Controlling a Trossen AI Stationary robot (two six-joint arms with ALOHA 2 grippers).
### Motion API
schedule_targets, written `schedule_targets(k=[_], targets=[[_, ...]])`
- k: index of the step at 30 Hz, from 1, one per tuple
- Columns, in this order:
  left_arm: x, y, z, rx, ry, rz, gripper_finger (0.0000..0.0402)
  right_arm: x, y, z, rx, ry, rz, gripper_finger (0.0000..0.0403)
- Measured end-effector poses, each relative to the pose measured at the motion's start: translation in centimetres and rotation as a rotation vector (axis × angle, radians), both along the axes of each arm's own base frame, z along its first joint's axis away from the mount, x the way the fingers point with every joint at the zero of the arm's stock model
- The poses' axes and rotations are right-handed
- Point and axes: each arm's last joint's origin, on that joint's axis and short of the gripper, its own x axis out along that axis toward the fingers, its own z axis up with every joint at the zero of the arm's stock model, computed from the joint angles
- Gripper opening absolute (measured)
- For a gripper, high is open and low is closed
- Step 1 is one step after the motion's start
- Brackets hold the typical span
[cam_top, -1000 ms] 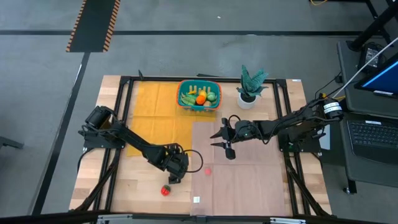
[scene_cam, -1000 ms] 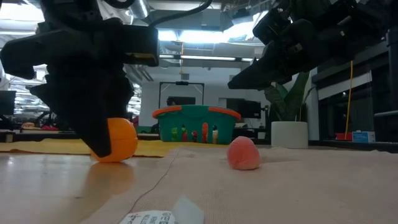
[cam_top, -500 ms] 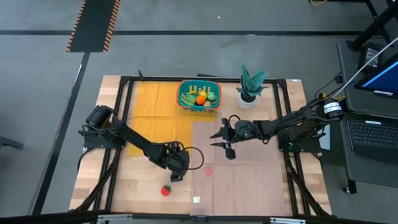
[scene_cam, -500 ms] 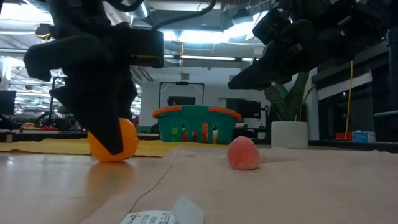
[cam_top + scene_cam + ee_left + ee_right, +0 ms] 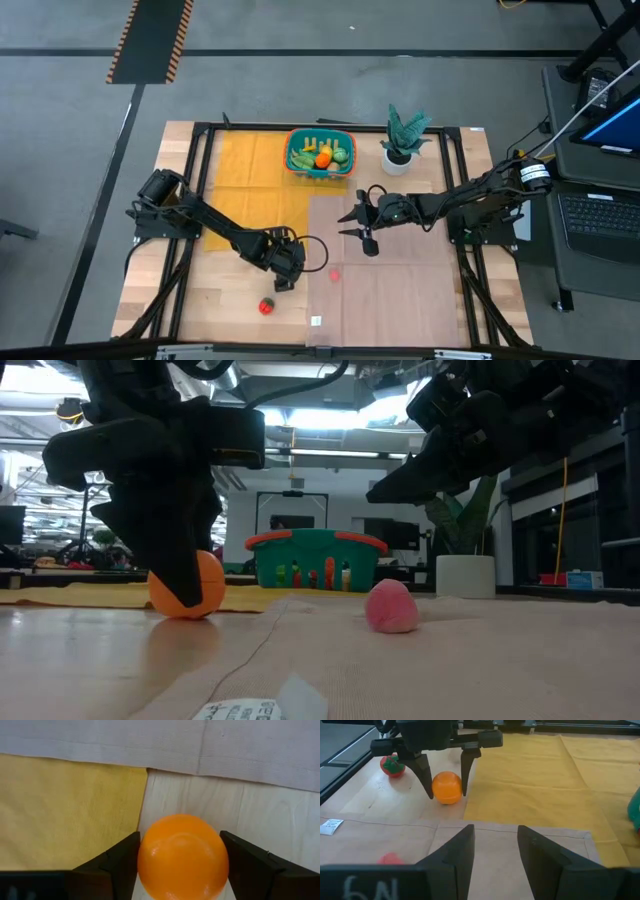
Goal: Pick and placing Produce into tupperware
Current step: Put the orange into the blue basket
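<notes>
An orange ball-shaped fruit (image 5: 182, 857) lies on the wooden table at the corner of the yellow cloth (image 5: 60, 805). My left gripper (image 5: 180, 845) comes down over it, shut on it. My right gripper (image 5: 495, 845) hangs open above the pale cloth (image 5: 400, 290) at mid-table, holding nothing. A red tomato-like piece (image 5: 266, 306) lies near the front edge. A pink piece (image 5: 391, 606) lies on the pale cloth. The teal basket with the orange rim (image 5: 320, 153) stands at the far edge and holds several pieces of produce. My left gripper has the orange fruit between its two fingers, one finger (image 5: 122, 860) and the other (image 5: 245, 860) against opposite sides at its widest part. The fingers come steeply from above, slanting in from the table's left. The fruit's underside (image 5: 187, 610) rests on the table.
A white pot with a green plant (image 5: 400, 150) stands to the right of the basket. A small white label (image 5: 316, 321) lies near the front edge. Black frame rails run along the table's sides. Bare wood lies around the tomato-like piece.
In the low view my left gripper's finger in front of the orange fruit has shifted a little toward the table's right, across the fruit. The fruit has stayed on the table.
</notes>
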Motion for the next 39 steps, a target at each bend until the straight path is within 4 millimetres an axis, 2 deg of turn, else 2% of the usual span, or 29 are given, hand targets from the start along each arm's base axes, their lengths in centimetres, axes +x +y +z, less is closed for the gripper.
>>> schedule_targets(k=[10,19,22,30,39], targets=[[-0.3,0.1,0.3,0.029,0.021,-0.058,0.0238,0.0,0.0,0.0,0.000,0.000,0.000,0.0152],[-1.2,0.5,3.2,0.056,-0.029,-0.121,0.0238,0.0,0.0,0.0,0.013,0.001,-0.005,0.0152],[-1.4,0.5,3.7,0.075,-0.068,-0.117,0.0238,-0.5,0.1,-0.4,0.028,-0.029,0.004,0.0152],[-3.9,1.5,2.2,0.067,-0.166,-0.096,0.0238,-3.8,0.0,-2.1,0.055,-0.206,0.017,0.0152],[-7.3,3.2,2.8,-0.007,-0.469,-0.108,0.0238,-4.2,-0.1,-2.2,0.096,-0.228,0.004,0.0152]])
